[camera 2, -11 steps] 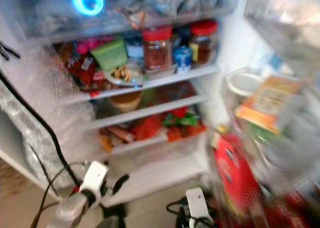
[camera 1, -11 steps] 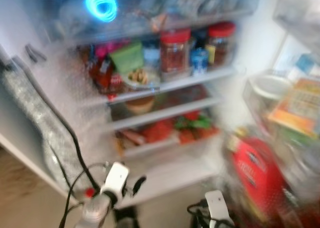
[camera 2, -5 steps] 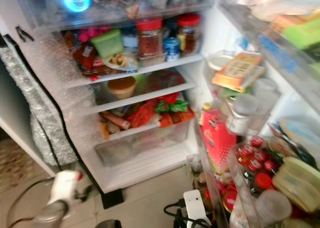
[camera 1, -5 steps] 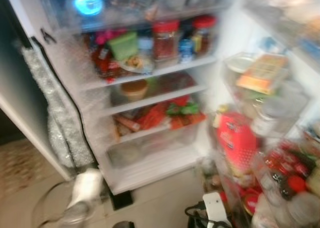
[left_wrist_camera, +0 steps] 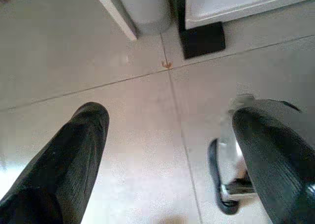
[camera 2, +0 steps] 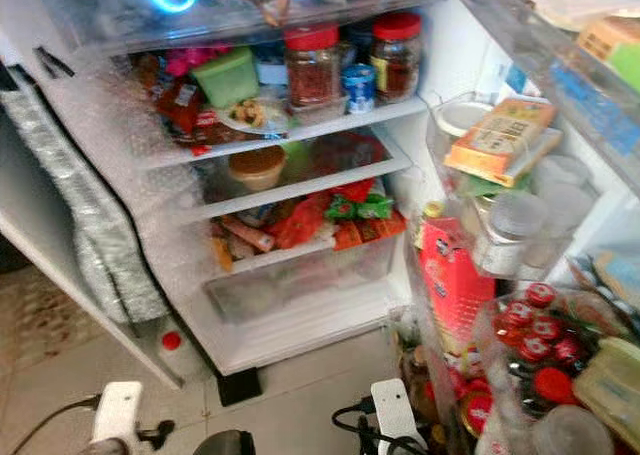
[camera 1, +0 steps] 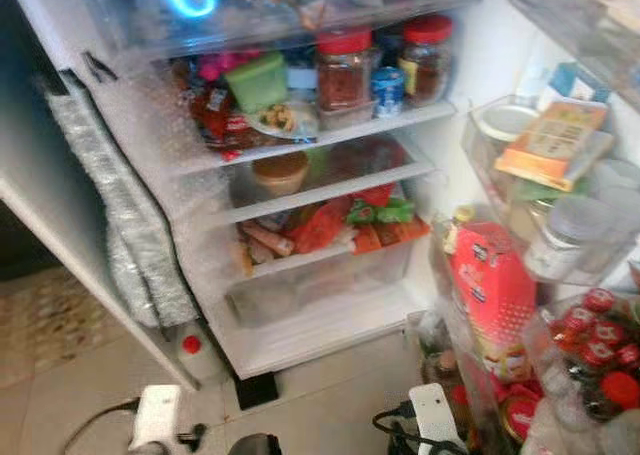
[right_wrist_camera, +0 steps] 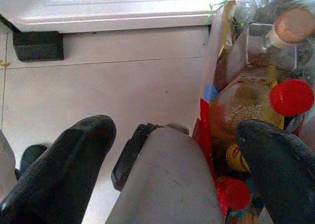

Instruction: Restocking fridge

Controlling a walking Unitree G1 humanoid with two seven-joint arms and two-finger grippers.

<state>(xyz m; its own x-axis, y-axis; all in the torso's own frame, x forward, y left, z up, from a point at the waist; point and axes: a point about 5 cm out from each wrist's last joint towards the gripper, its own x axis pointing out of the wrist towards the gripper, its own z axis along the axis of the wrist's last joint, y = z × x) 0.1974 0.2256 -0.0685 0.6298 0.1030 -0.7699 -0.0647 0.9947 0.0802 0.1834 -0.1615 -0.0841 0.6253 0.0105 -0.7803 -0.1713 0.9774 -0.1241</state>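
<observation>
A: Start nearest. What are the arms doing?

B: Both hang low by the tiled floor (left_wrist_camera: 147, 150). The left pincer (left_wrist_camera: 170, 150) has its two black fingers spread wide with nothing between them, pointing at bare tile. The right pincer (right_wrist_camera: 177, 160) is also spread apart and empty, just beside the bottles at the foot of the fridge door (camera 2: 600, 105).

A: So nothing is being carried?

B: Nothing I can see. I judge no item is in hand yet, so the restocking step itself is not under way.

A: And the door's contents?

B: The door racks are crammed: red-capped bottles (camera 2: 530, 335) low down, a red carton (camera 1: 490, 295) standing upright above them, a yellow box (camera 2: 500, 135) laid flat on a higher rack, likely because it has no room to stand.

A: Farther in?

B: The fridge (camera 1: 330, 235) stands open. Tall red-lidded jars (camera 1: 345, 70) sit on the shelf below the packed top level where there is height; a bowl (camera 1: 280, 173) sits below; red and green packets (camera 1: 340, 225) fill the drawer level.
</observation>
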